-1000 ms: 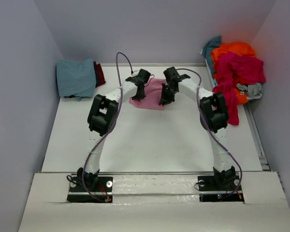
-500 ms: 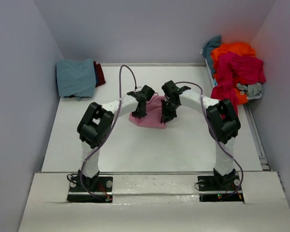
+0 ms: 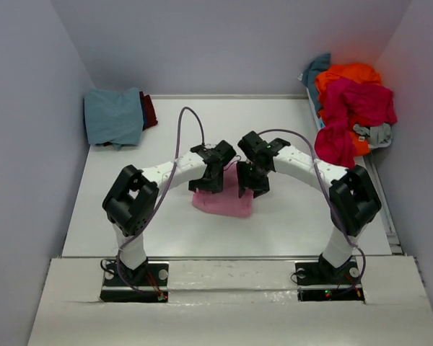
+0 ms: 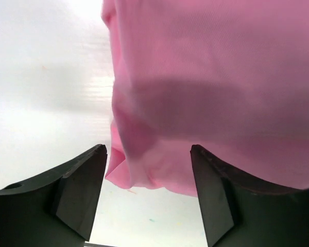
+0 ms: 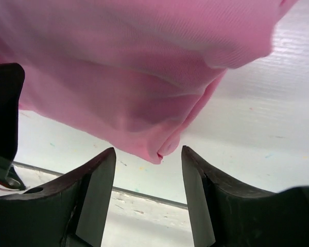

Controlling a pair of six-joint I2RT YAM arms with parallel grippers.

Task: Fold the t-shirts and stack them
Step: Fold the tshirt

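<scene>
A light pink t-shirt [image 3: 224, 201] lies folded in a small block at the middle of the white table [image 3: 289, 223]. My left gripper [image 3: 204, 182] hangs over its near left corner and my right gripper [image 3: 251, 184] over its near right corner. In the left wrist view the left gripper [image 4: 148, 154] is open, the pink t-shirt's [image 4: 211, 92] edge lying loose just beyond the fingertips. In the right wrist view the right gripper [image 5: 148, 152] is open too, a folded corner of the pink t-shirt [image 5: 144, 77] just ahead of its tips.
A folded dusty teal-blue t-shirt [image 3: 114, 115] lies at the back left on a dark red one [image 3: 149, 109]. At the back right is a heap: orange [image 3: 350, 74], crimson-magenta [image 3: 353, 104], grey [image 3: 376, 134] and teal [image 3: 316, 68] t-shirts. Walls close three sides.
Both arms drew the pink t-shirt from the back of the table toward the near edge, folding it over. Both grippers then opened and let go of it.
</scene>
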